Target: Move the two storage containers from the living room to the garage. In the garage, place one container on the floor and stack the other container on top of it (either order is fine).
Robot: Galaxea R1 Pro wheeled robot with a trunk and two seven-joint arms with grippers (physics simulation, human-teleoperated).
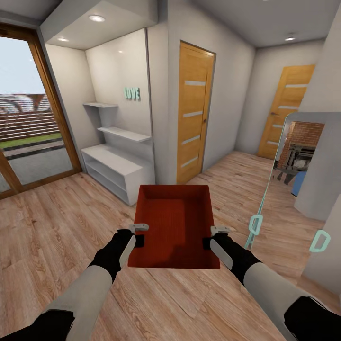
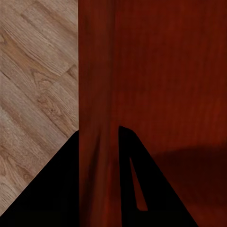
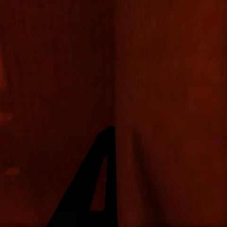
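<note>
One red-orange storage container [image 1: 173,222], lidless and empty, hangs level in front of me above light wood-plank flooring. My left gripper [image 1: 139,234] is shut on its left wall and my right gripper [image 1: 215,237] is shut on its right wall. In the left wrist view the thin red wall [image 2: 97,94] runs between my black fingers [image 2: 142,189], with wood floor beside it. The right wrist view looks at the container's dark red inside [image 3: 165,94], with one black finger [image 3: 80,198] against the wall. The other container and the garage are out of view.
A white shelf unit [image 1: 118,168] stands ahead on the left, next to a glass patio door [image 1: 28,128]. Two wooden doors [image 1: 194,113] [image 1: 289,109] are shut. A glass panel with teal handles [image 1: 257,222] and a wall corner [image 1: 322,189] stand close on the right.
</note>
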